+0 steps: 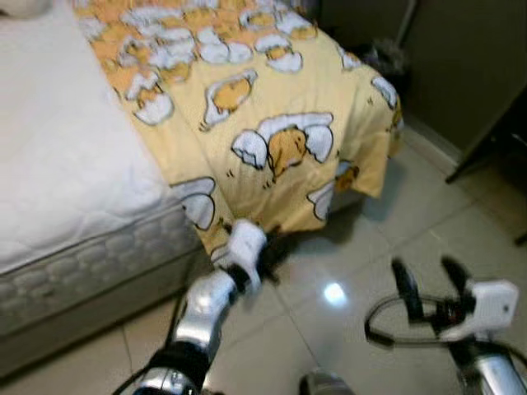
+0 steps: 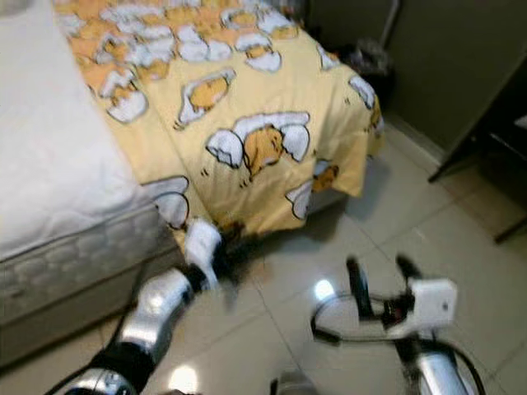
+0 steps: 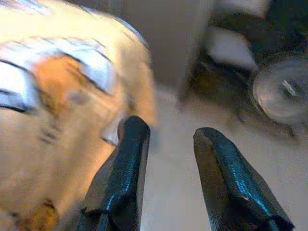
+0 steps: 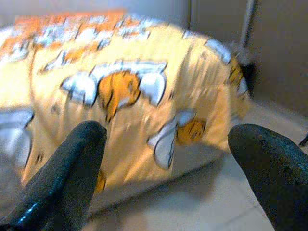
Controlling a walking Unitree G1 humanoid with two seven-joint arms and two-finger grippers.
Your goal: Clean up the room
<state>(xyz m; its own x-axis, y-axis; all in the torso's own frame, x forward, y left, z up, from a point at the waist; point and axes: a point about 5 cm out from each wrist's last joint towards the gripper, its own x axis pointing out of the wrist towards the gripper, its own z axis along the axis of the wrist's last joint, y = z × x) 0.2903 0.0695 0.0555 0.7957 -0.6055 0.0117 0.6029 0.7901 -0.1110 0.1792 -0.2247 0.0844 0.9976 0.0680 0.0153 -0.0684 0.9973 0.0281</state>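
Note:
A yellow blanket (image 1: 272, 115) with cartoon egg prints covers the far part of the bed and hangs over its corner down toward the floor. The white mattress (image 1: 58, 164) lies bare on the left. My left gripper (image 1: 276, 247) is at the blanket's hanging hem, close to the floor. In the left wrist view its fingers (image 3: 132, 144) are open with nothing between them, and the blanket (image 3: 57, 106) is just beside one finger. My right gripper (image 1: 425, 270) hovers open over the tiles to the right, pointing at the blanket (image 4: 125, 96) from a distance.
The floor (image 1: 395, 222) is pale glossy tile with a bright light reflection. A dark wall or cabinet (image 1: 461, 66) and a slanted dark furniture leg (image 1: 486, 152) stand at the right. A dark heap (image 1: 383, 53) lies past the bed's far corner.

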